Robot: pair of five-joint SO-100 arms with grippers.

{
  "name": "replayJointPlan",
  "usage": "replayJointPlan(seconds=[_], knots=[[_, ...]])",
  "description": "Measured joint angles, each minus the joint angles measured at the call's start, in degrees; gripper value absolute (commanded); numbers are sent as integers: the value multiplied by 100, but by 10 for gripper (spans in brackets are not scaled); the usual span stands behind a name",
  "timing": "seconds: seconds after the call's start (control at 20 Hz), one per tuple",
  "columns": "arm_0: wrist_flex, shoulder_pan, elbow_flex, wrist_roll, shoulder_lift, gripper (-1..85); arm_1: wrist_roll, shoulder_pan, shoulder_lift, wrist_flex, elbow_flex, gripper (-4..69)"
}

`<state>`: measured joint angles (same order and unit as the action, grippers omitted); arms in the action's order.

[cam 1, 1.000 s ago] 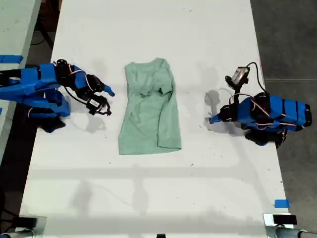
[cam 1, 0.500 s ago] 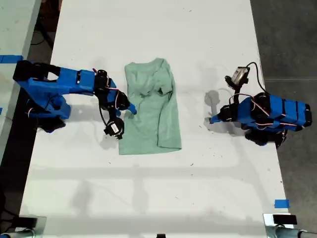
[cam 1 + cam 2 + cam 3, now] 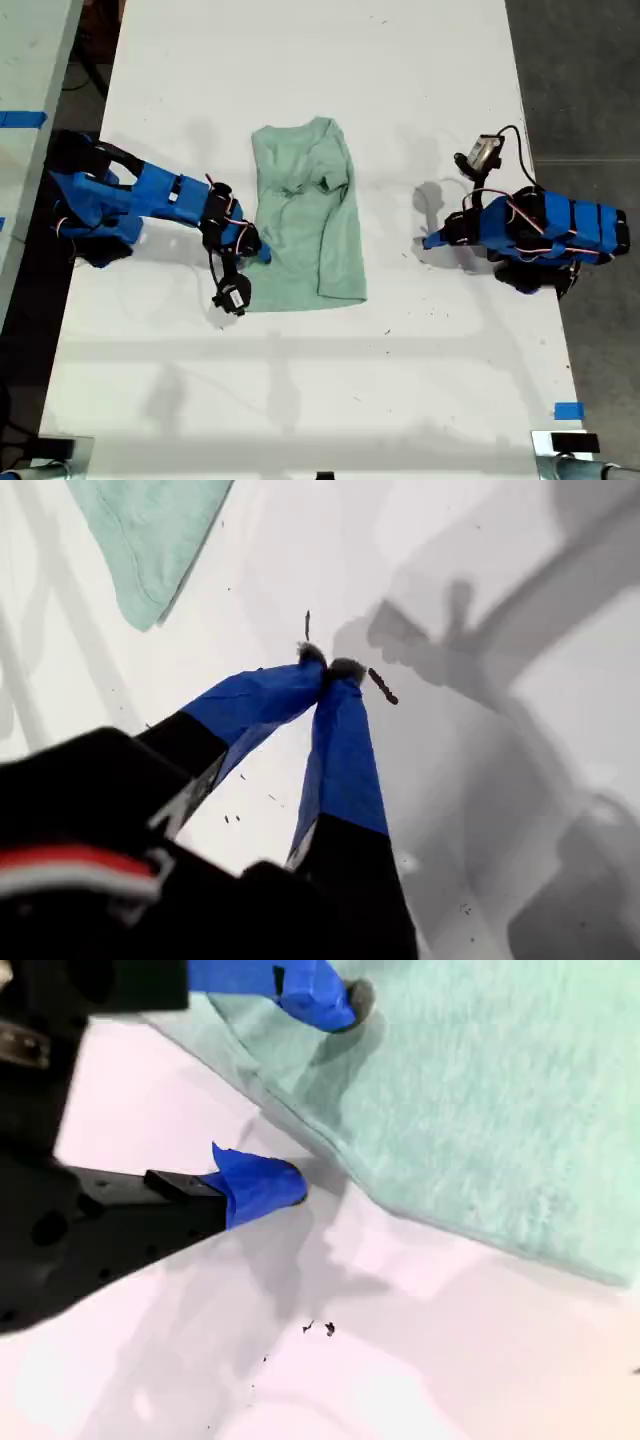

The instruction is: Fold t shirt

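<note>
Straddling the t shirt [image 3: 305, 214] edge, my second claw [image 3: 300, 1095] spread — first claw [image 3: 328, 667] pressed together over bare desk [image 3: 300, 60].

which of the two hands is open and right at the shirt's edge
My second hand, on the arm at the exterior view's left: open, straddling the t shirt edge. My first hand is shut over bare table, away from the cloth.

Both arms are built of bright blue plastic segments with black servo blocks and thin red and white wires looped along them. The blue-taped fingertips [image 3: 335, 680] taper from black bases, one [image 3: 262, 1184] bluntly rounded
</note>
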<state>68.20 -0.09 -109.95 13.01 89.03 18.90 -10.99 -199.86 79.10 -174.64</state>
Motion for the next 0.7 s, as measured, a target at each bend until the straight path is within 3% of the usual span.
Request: replayJointPlan(seconds=[0.2, 0.3, 0.35, 0.7], knots=[[-53, 70, 272, 44, -501, 201, 0, 0, 0, 0, 0, 15], [-53, 70, 404, 70, -571, 54, 0, 0, 0, 0, 0, 15], [-79, 53, 448, 53, -571, 23, 0, 0, 0, 0, 0, 15], [-105, 18, 554, 9, -527, -1, 0, 0, 0, 0, 0, 15]])
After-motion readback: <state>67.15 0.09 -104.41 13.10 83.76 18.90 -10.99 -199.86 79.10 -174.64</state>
